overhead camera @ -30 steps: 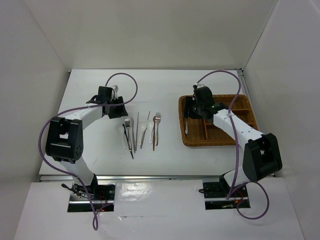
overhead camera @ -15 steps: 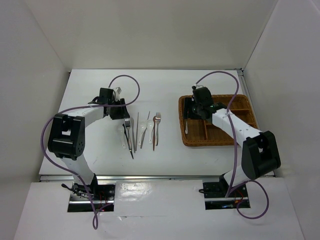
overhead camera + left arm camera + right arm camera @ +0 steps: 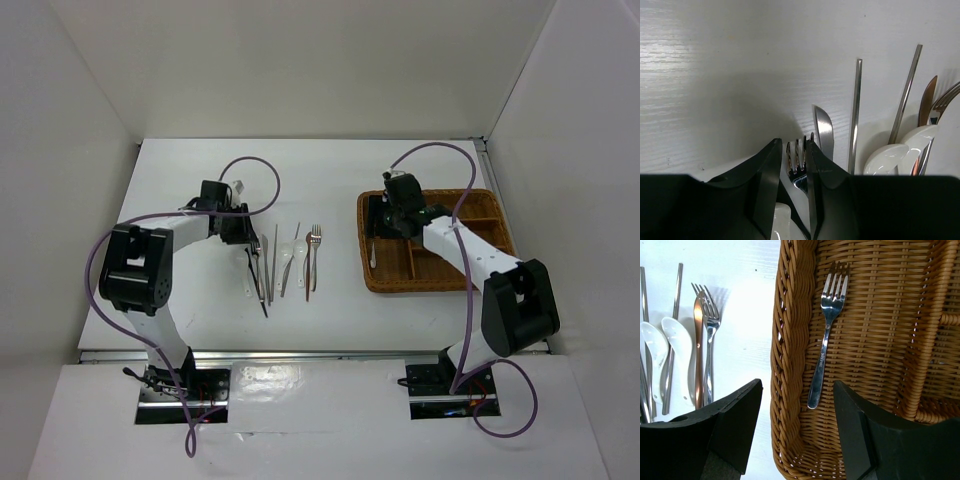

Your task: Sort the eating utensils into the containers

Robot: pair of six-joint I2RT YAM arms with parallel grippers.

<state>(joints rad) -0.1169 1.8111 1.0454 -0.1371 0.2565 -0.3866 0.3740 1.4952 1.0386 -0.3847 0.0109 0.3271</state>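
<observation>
Several utensils lie in a row on the white table: forks, white spoons (image 3: 288,256) and thin sticks (image 3: 272,262). My left gripper (image 3: 243,231) is at the row's left end. In the left wrist view its fingers (image 3: 826,170) stand close together, with the tines of a silver fork (image 3: 799,152) between them. My right gripper (image 3: 388,218) is open and empty over the left compartment of the brown wicker tray (image 3: 432,287). One silver fork (image 3: 827,335) lies in that compartment, also seen from above (image 3: 372,256). In the right wrist view the gripper (image 3: 797,386) straddles the tray's left wall (image 3: 790,340).
In the left wrist view, a silver knife blade, two metal sticks (image 3: 856,110), white spoons (image 3: 889,158) and a copper-brown piece (image 3: 927,100) lie right of the fork between the fingers. White walls stand close to the table's left and right edges. Purple cables loop above both arms.
My left gripper has moved down onto the leftmost fork in the row. The right arm has barely moved.
</observation>
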